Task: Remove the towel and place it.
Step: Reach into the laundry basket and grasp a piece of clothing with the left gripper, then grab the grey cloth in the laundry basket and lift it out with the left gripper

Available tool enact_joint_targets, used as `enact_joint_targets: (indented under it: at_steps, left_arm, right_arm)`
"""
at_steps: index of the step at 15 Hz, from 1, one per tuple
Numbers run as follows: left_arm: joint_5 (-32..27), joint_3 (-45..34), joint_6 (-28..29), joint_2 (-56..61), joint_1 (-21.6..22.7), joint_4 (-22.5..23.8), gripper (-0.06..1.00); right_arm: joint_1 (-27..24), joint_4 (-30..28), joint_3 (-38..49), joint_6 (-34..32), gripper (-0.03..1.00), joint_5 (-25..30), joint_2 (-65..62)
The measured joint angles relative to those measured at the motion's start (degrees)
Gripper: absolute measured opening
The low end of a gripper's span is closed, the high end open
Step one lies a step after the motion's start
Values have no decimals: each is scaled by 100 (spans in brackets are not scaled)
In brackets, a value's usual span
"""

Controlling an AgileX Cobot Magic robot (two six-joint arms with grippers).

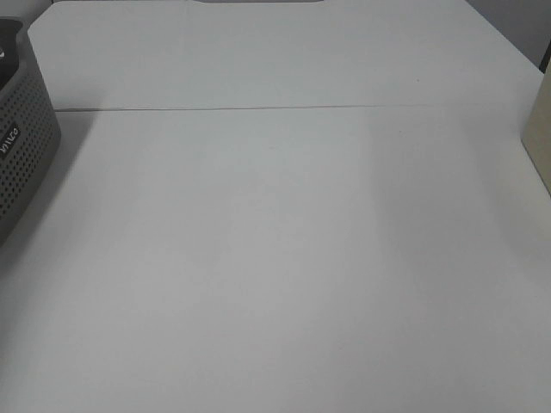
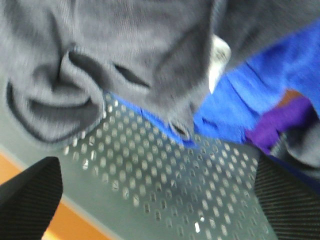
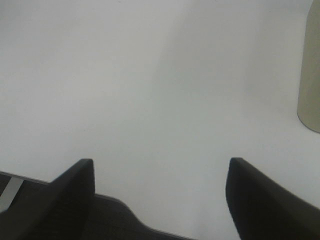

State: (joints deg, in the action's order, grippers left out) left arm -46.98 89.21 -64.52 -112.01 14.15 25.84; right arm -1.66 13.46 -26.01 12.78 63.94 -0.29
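The towel (image 2: 125,55) shows only in the left wrist view, as a dark, bunched cloth with a hemmed edge lying in folds over the grey perforated basket (image 2: 165,175). My left gripper (image 2: 160,200) is open, with its black fingers (image 2: 30,200) spread wide just short of the cloth and nothing between them. The basket (image 1: 21,146) stands at the left edge of the exterior view, where neither the towel nor any gripper shows. My right gripper (image 3: 160,195) is open and empty over the bare white table (image 3: 150,90).
A bright blue cloth (image 2: 250,100) and a purple cloth (image 2: 280,122) lie in the basket beside the towel. A beige object (image 1: 541,138) stands at the table's right edge, also in the right wrist view (image 3: 310,75). A seam (image 1: 258,109) crosses the white table.
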Motion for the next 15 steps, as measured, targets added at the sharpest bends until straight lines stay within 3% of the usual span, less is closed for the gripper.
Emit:
enact_joint_targets:
  at_steps: [11, 14, 15]
  left_arm:
    - [309, 355, -252, -1140, 0, -17, 96]
    - [23, 355, -252, -1140, 0, -97, 73]
    - [-57, 355, -241, -1140, 0, -103, 50]
  right_arm:
    - [0, 0, 0, 0, 71, 0, 0]
    - [0, 0, 0, 0, 71, 0, 0]
    - [0, 0, 0, 0, 71, 0, 0]
